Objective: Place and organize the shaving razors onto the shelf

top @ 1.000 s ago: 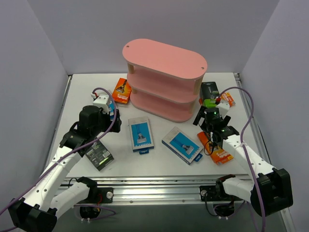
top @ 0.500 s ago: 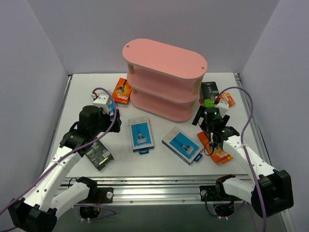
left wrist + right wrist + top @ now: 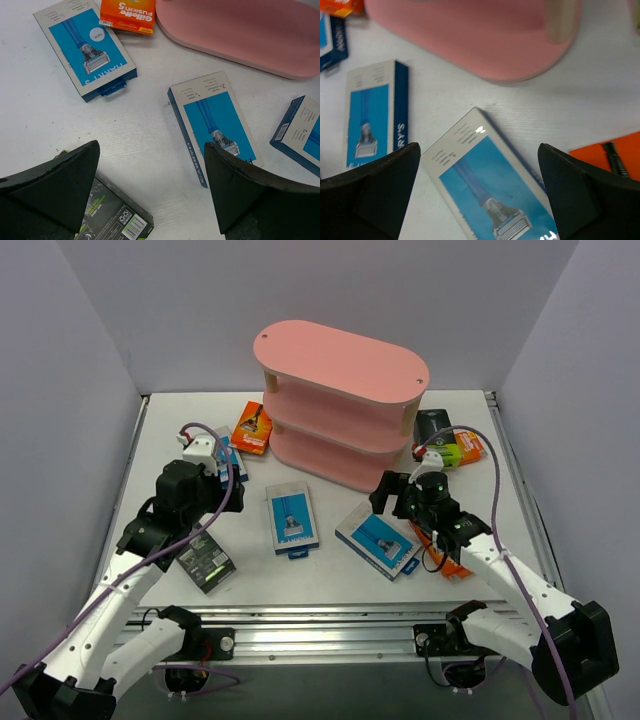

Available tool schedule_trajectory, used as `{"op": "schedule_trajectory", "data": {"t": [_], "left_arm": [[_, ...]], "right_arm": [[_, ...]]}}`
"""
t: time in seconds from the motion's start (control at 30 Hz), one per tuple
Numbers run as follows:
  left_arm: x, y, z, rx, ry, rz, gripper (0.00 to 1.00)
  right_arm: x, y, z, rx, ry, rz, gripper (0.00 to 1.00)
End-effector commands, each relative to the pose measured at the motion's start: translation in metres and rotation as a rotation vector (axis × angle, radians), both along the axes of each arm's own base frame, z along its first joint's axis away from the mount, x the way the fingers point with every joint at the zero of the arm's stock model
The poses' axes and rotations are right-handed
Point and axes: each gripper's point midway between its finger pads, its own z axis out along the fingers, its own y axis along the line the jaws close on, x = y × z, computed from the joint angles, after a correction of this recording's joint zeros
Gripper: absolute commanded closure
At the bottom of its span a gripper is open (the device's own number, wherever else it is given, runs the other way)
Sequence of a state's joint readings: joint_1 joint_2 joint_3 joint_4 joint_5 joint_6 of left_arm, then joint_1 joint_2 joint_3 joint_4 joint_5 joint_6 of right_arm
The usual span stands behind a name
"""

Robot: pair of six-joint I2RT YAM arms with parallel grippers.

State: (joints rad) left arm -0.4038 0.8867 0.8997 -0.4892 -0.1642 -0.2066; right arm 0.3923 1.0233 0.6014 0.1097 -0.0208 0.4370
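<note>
— Where's the blue-and-white pack [image 3: 490, 190]?
— Flat toward the bench's near edge, beneath my right gripper [image 3: 477, 146], spread apart, empty. Closing skewed, I may shove it into the orange pack [image 3: 615, 160].

razor packs [image 3: 291, 519] on table [image 3: 330, 578], before and beside shelf [image 3: 340, 362]

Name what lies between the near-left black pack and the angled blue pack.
Another blue-and-white pack, flat on the table; the top view shows it.
</note>
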Motion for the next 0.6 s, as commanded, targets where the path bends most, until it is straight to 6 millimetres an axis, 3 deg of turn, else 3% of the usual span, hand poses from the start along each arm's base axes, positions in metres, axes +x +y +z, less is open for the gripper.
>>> {"op": "schedule_trajectory", "data": {"t": [0.0,0.13,0.37,0.57], "left_arm": [[0.004,0.007,0.022,-0.035,-0.081,0.047,0.06],[0.004,0.015,0.028,-0.064,-0.104,0.083,0.06],[0.007,0.010,0.020,-0.074,-0.072,0.063,0.06],[0.007,0.014,0.022,-0.079,-0.082,0.089,0.06]], "right_arm": [[-0.011,0.046,0.013,0.027,-0.050,0.202,0.00],[-0.025,0.079,0.015,0.053,-0.042,0.295,0.01],[-0.046,0.141,0.015,0.139,-0.044,0.392,0.05],[-0.073,0.200,-0.001,0.101,-0.011,0.493,0.09]]}}
